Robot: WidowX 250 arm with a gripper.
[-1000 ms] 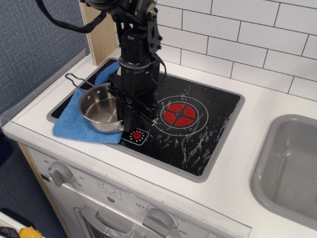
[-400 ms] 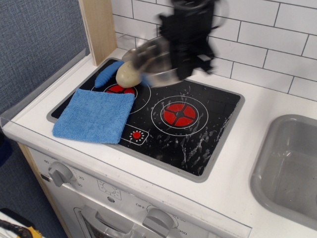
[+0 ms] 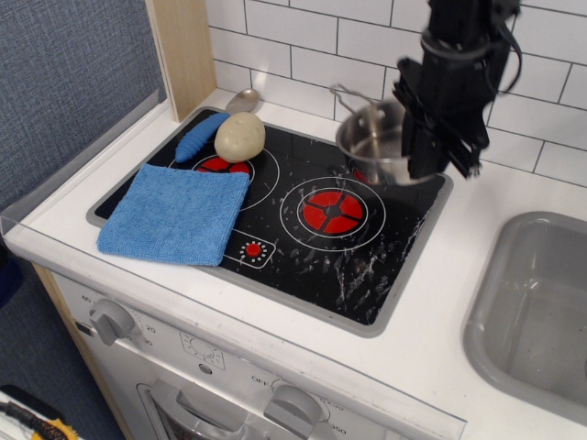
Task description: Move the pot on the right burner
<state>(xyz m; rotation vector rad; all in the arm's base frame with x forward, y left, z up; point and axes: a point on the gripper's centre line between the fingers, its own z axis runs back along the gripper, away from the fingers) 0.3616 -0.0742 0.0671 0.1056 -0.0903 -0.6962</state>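
The pot (image 3: 374, 143), a small shiny steel saucepan with a thin wire loop handle pointing back left, hangs in the air above the back right part of the cooktop. My black gripper (image 3: 424, 158) is shut on the pot's right rim. The right burner (image 3: 332, 211), a red segmented disc inside white rings, lies bare below and to the front left of the pot.
A blue cloth (image 3: 176, 214) lies on the cooktop's left front. A beige potato toy (image 3: 239, 137) and a blue toy (image 3: 198, 137) sit by the left burner (image 3: 220, 166). A spoon (image 3: 244, 98) lies behind. A grey sink (image 3: 541, 298) is at the right. Tiled wall behind.
The pot was lifted off the blue cloth, carried up and across to the right, and now hangs over the cooktop's back right. The arm moved with it.
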